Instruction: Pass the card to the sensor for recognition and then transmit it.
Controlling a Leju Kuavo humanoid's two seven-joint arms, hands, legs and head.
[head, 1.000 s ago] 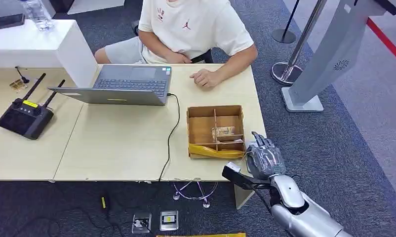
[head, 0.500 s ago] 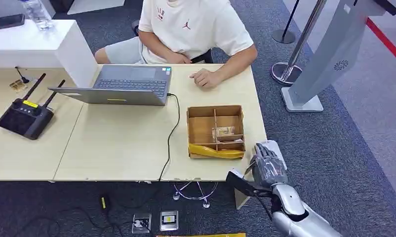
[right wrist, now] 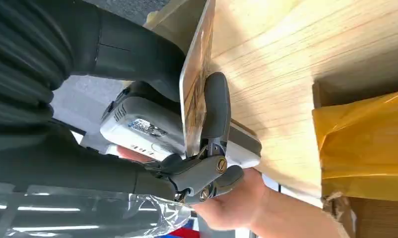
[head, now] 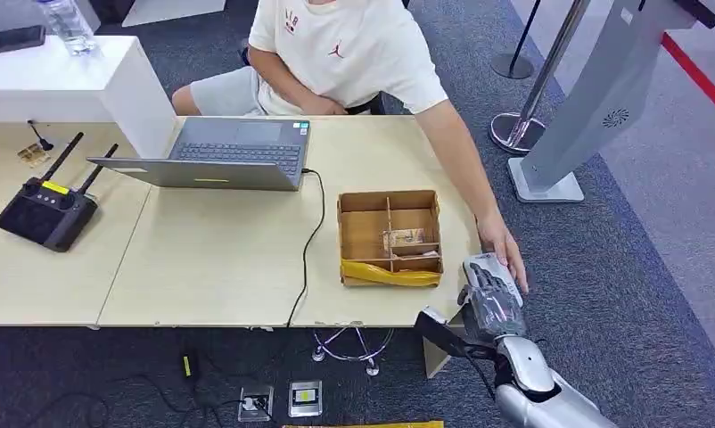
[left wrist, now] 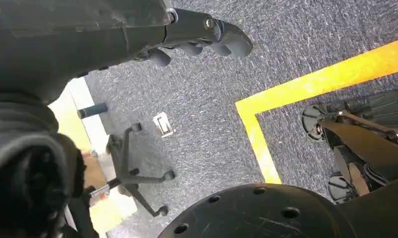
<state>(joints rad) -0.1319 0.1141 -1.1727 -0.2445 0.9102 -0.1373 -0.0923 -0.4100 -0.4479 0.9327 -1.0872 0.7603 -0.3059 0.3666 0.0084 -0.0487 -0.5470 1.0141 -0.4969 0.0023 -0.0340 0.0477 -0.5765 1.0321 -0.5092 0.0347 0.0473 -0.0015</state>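
Robot hand (right wrist: 197, 163) pinching card (right wrist: 194, 84) edge-on

Head view: high on the robot's body, facing forward and down over the wooden desk (head: 220, 259), taking in the right hand (head: 489, 294) at its near corner. Right wrist view: turned sideways, very close behind that hand (right wrist: 207, 148), sharing the desk (right wrist: 286, 84) corner and the yellow bag (right wrist: 365, 144). Left wrist view: facing down at carpet floor (left wrist: 207, 124).

Robot hand (left wrist: 197, 34) fingers open, grey carpet (left wrist: 212, 124), yellow floor line (left wrist: 306, 89), chair base (left wrist: 132, 173)
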